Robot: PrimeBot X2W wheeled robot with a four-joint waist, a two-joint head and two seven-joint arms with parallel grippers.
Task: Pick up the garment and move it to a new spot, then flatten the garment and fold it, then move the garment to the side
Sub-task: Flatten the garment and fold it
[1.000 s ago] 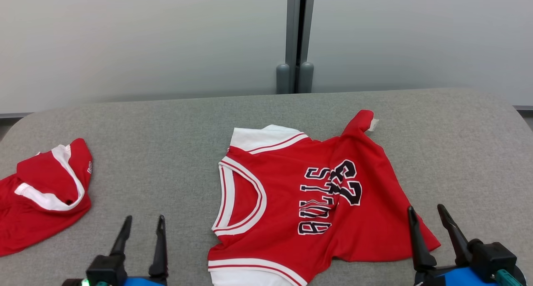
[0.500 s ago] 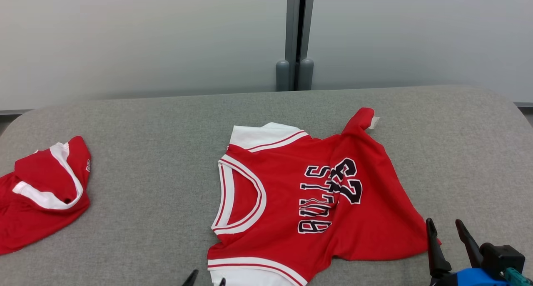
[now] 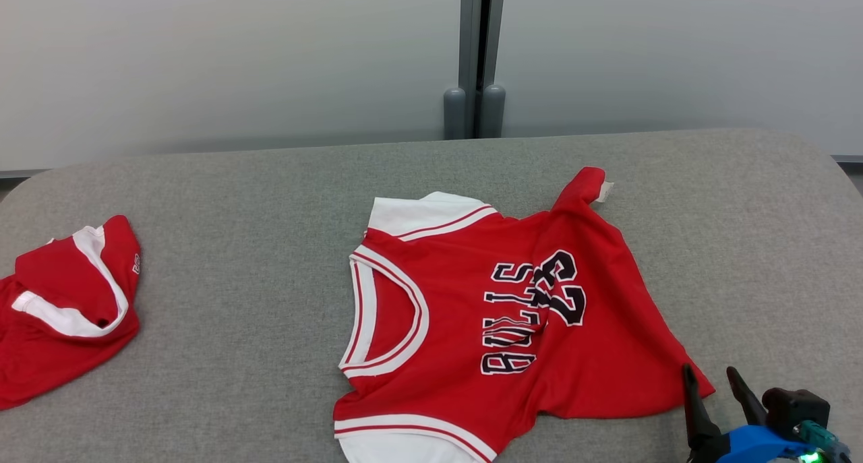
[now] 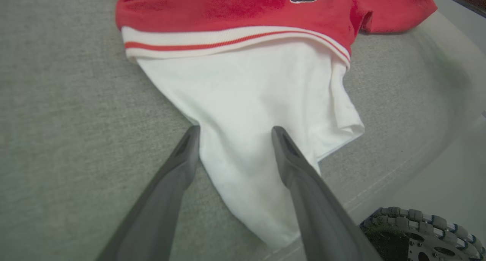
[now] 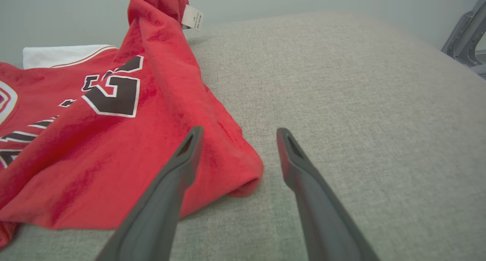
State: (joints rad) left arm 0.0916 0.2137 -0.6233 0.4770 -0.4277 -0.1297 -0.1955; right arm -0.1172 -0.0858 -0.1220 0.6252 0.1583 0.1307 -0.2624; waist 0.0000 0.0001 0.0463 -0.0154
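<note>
The garment (image 3: 499, 315), a red jersey with white trim, lies face up in the middle of the grey worktop (image 3: 270, 200), neck towards the robot's left and hem towards its right; it is rumpled along the far edge, where one corner stands up in a peak. It is spread but not yet flat, so I judge the smoothing step to be in hand.

Its near white sleeve (image 4: 246, 101) lies out towards the worktop's front edge; the left hand (image 4: 233, 132) hangs low over it, released and holding nothing, one finger on either side of the cloth. The right hand (image 5: 237, 133) is likewise spread and empty, its fingers straddling the hem corner (image 5: 243, 173); the two seem placed to pinch opposite ends and draw the cloth taut.

Across the chest, in black letters edged white, reads "BULLS" with "23" beside it, sideways to the head view; a small white tag (image 5: 191, 16) at the raised corner bears print too small to make out.

A second red garment (image 3: 64, 315) lies well apart at the worktop's left end.
</note>
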